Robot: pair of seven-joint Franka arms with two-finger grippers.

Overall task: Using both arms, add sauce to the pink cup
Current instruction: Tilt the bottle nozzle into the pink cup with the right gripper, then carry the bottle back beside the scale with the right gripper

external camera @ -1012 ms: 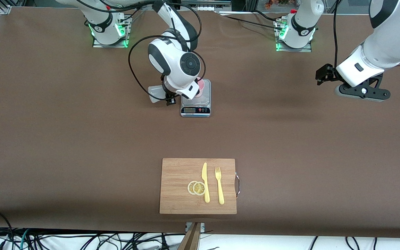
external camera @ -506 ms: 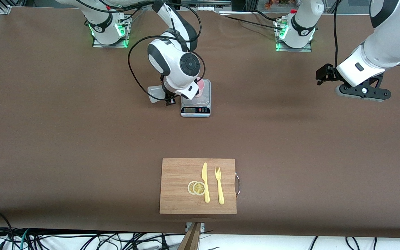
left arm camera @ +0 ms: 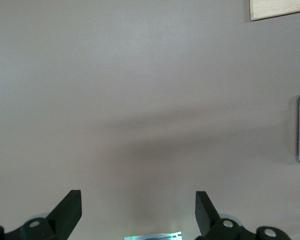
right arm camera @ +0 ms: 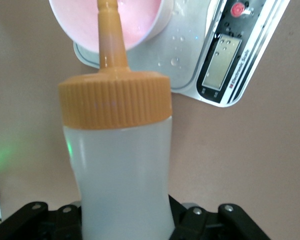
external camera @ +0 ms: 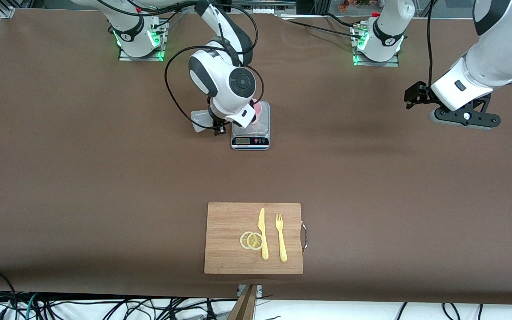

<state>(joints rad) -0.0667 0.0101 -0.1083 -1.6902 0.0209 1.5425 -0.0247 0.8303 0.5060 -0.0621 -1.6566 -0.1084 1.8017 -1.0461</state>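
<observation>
My right gripper (external camera: 217,125) is shut on the sauce bottle (external camera: 202,120), holding it tilted on its side beside the scale. In the right wrist view, the gripper (right arm camera: 125,220) grips the whitish bottle body (right arm camera: 121,170). The orange cap (right arm camera: 115,105) and its nozzle (right arm camera: 110,35) point over the mouth of the pink cup (right arm camera: 140,20). The pink cup (external camera: 257,109) stands on the scale, mostly hidden by the right arm in the front view. My left gripper (external camera: 465,119) waits open and empty over bare table toward the left arm's end; its own view (left arm camera: 137,210) shows the fingers wide apart.
A small digital kitchen scale (external camera: 250,141) carries the cup; droplets lie on its plate (right arm camera: 185,50). A wooden cutting board (external camera: 227,258) with two lemon slices (external camera: 251,240), a yellow knife (external camera: 262,233) and a yellow fork (external camera: 281,237) lies nearer the front camera.
My right gripper and the bottle have shifted very slightly toward the scale. The left arm has not moved.
</observation>
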